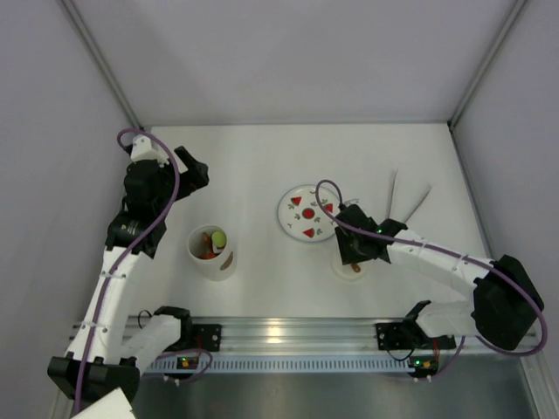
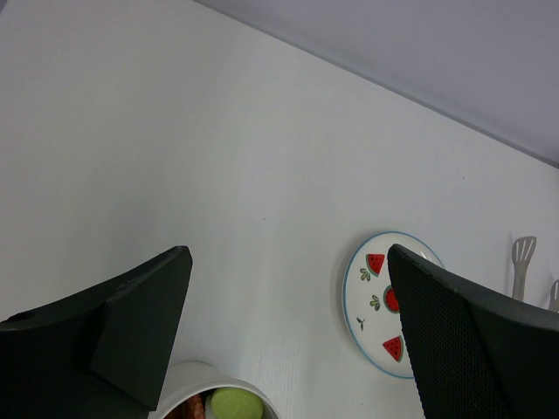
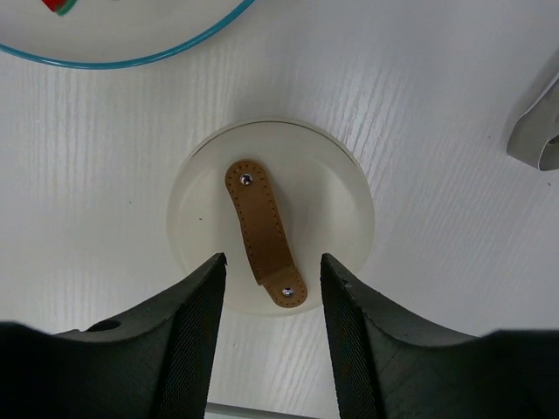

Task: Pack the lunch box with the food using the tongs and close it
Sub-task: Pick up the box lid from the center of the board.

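The lunch box (image 1: 211, 253) is a white tub standing open left of centre, with the food (image 1: 210, 243) inside; a green piece (image 2: 234, 406) shows at its rim (image 2: 188, 375). Its round white lid (image 3: 332, 201) with a tan strap (image 3: 262, 231) lies flat on the table, in front of the plate. My right gripper (image 3: 272, 262) hangs open just above the lid, a jaw on each side of the strap's near end, touching nothing. The tongs (image 1: 406, 205) lie at the back right. My left gripper (image 2: 288, 253) stands wide open and empty behind the tub.
A plate (image 1: 306, 212) printed with red watermelon slices sits mid-table, its blue rim (image 3: 131, 52) just beyond the lid. The tongs' bent handle end shows at the right edge of the right wrist view. Grey walls close in the table.
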Action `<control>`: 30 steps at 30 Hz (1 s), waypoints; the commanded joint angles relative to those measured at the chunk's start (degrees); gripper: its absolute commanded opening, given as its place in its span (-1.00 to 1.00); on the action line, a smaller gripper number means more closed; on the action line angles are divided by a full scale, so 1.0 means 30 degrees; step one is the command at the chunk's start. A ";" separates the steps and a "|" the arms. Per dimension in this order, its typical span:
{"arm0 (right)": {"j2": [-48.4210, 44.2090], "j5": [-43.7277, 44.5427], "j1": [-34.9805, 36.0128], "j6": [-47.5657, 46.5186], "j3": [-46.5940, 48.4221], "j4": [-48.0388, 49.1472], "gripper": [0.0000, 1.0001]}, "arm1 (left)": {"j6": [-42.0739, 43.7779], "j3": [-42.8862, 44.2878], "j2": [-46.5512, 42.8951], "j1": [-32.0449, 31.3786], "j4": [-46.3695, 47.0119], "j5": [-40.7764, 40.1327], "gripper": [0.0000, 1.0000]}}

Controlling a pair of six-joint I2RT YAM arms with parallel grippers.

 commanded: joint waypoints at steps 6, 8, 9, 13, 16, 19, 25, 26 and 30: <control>0.0585 0.0207 0.0539 0.0285 -0.0203 0.0661 -0.17 | -0.0018 -0.0183 -0.0216 0.0091 0.0547 -0.0138 0.98; 0.0818 0.0206 0.0539 0.0284 -0.0233 0.0839 -0.20 | -0.0018 -0.0212 -0.0216 0.0091 0.0547 -0.0138 0.98; 0.0964 0.0234 0.0539 0.0226 -0.0204 0.0869 -0.22 | -0.0047 -0.0183 -0.0187 0.0091 0.0547 -0.0138 0.98; 0.1405 0.0031 0.0539 0.0167 -0.0116 0.1277 -0.28 | -0.0047 -0.0182 -0.0216 0.0091 0.0518 -0.0167 0.98; 0.1522 -0.0117 0.0568 0.0080 -0.0204 0.1571 -0.35 | -0.0018 -0.0212 -0.0245 0.0091 0.0518 -0.0197 0.98; 0.1640 -0.0117 0.0539 0.0050 -0.0175 0.1748 -0.44 | -0.0018 -0.0212 -0.0245 0.0091 0.0518 -0.0197 0.98; 0.0967 -0.0555 0.0539 0.0167 0.0613 0.0930 -0.68 | -0.0018 -0.0212 -0.0245 0.0091 0.0460 -0.0344 0.98; 0.0531 -0.0556 0.0626 0.0167 0.0819 0.0637 -0.69 | -0.0018 -0.0241 -0.0245 0.0091 0.0459 -0.0373 0.98; -0.0848 -0.0702 0.0889 0.0167 0.2429 -0.1003 -0.73 | -0.0047 -0.0212 -0.0274 0.0091 0.0430 -0.0402 0.98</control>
